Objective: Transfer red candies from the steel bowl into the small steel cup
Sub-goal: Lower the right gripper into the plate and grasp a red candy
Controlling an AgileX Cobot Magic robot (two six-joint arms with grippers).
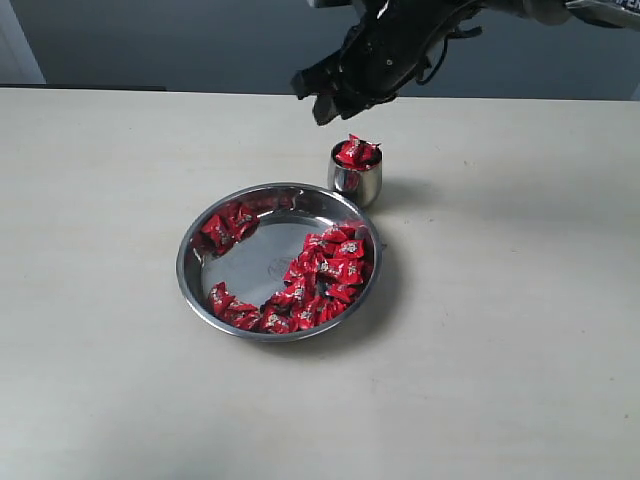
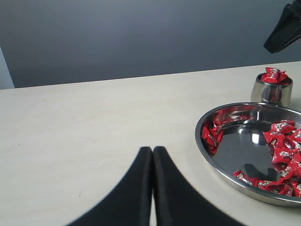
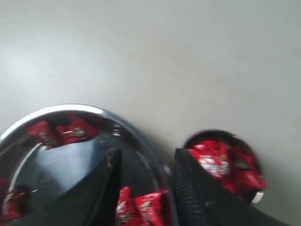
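The steel bowl point(image 1: 279, 262) lies mid-table with many red candies point(image 1: 322, 280) along its right and near side and a few at its far left. Behind it stands the small steel cup point(image 1: 356, 177), heaped with red candies point(image 1: 356, 151) above its rim. My right gripper point(image 1: 313, 98) hangs open in the air above and left of the cup, empty. In the right wrist view the gripper point(image 3: 146, 162) is over the bowl's rim point(image 3: 141, 136), the cup point(image 3: 221, 157) beside one finger. My left gripper point(image 2: 152, 151) is shut, empty, above bare table left of the bowl point(image 2: 254, 150).
The pale table point(image 1: 120, 200) spreads wide around the bowl and cup. A grey wall point(image 1: 180, 40) runs behind the table's far edge. The right arm's dark tip point(image 2: 284, 30) shows above the cup point(image 2: 272, 89) in the left wrist view.
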